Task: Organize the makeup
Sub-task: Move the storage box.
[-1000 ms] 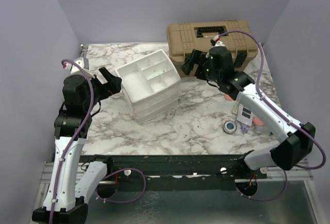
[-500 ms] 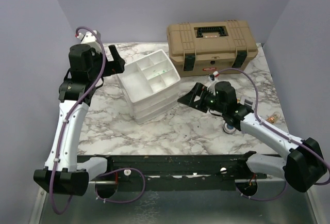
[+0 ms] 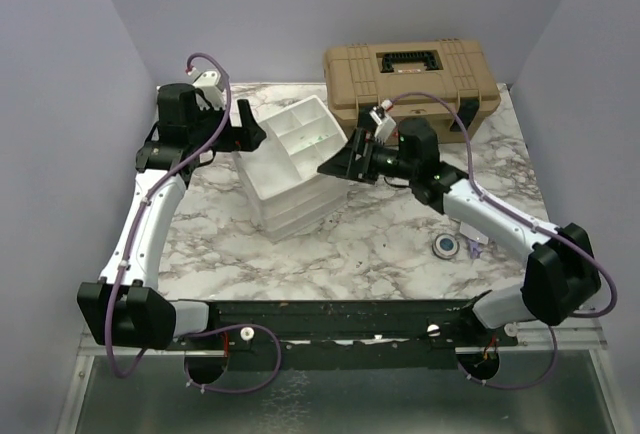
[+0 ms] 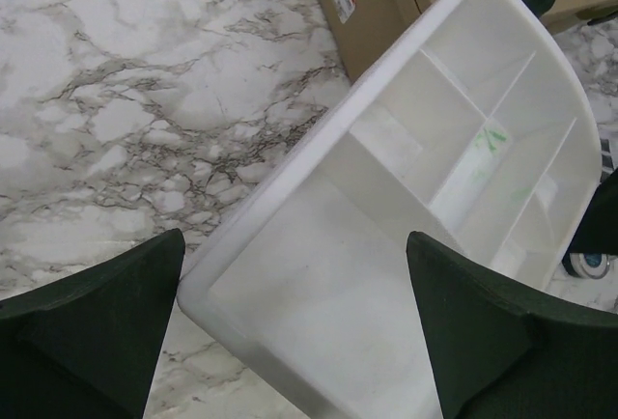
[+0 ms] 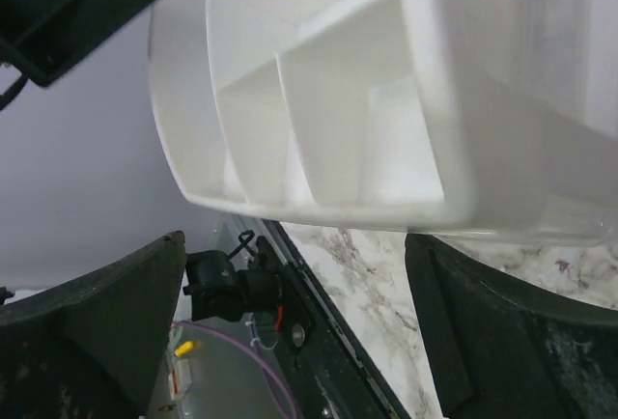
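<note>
Left gripper (image 3: pixel 250 134): spread wide and holding nothing, at the left rear corner of the white drawer unit (image 3: pixel 290 159), whose open top tray fills its wrist view.
Right gripper (image 3: pixel 335 164): also wide and empty, close against the unit's right side, facing the left one across it.
Round blue-centred compact (image 3: pixel 446 246): flat on the marble table (image 3: pixel 380 229) at the front right, beside the right forearm, well apart from both grippers.
Small makeup piece (image 3: pixel 472 250): just right of the compact, too small to identify.
Tan toolbox (image 3: pixel 410 74): lid down, at the rear.
</note>
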You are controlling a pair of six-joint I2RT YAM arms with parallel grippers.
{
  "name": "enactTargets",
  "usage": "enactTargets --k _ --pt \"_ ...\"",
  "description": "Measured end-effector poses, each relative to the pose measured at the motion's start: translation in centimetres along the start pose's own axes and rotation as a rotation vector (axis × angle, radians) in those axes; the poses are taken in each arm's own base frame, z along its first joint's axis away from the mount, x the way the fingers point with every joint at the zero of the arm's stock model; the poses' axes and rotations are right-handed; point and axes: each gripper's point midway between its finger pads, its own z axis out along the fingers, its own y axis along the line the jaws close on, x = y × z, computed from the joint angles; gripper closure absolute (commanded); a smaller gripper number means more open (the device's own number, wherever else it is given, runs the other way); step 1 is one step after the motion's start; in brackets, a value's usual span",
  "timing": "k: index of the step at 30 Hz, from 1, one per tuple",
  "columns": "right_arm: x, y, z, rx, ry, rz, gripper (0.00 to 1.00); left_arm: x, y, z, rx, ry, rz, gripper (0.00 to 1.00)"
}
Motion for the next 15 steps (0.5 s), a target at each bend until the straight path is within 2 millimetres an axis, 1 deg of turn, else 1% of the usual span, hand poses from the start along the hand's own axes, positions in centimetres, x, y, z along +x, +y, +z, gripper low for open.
enactTargets --k 2,4,5,6,7,9,13,15 --pt "-1.7 0.6 0.9 0.027 0.011 -0.038 0.0 0.3 -0.3 0.1 0.021 0.001 0.005 0.05" --pt "-2.8 0.3 1.6 0.074 0.019 -0.066 0.0 1.3 -0.1 0.0 0.025 0.009 -0.002 0.07" --pt "-3.4 -0.1 2.0 0.095 0.02 -0.076 0.0 1.8 -0.1 -0.1 0.028 0.014 -0.003 0.09" --pt "-3.7 -0.3 2.3 0.107 0.026 -0.084 0.0 2.4 -0.4 -0.5 0.035 0.018 -0.01 0.1" --pt "-3.8 -0.5 2.6 0.111 0.033 -0.091 0.0 3.1 -0.7 -1.0 0.048 0.027 -0.021 0.1" --pt "-3.6 -0.6 2.9 0.107 0.046 -0.1 0.0 4.0 -1.3 -1.9 0.066 0.031 -0.034 0.11" --pt "-3.2 -0.2 2.9 0.081 0.066 -0.098 0.0 5.0 -2.5 -3.5 0.102 0.021 -0.058 0.16" --pt "-2.9 -0.1 2.9 0.063 0.073 -0.097 0.0 5.2 -2.8 -4.0 0.11 0.014 -0.061 0.17"
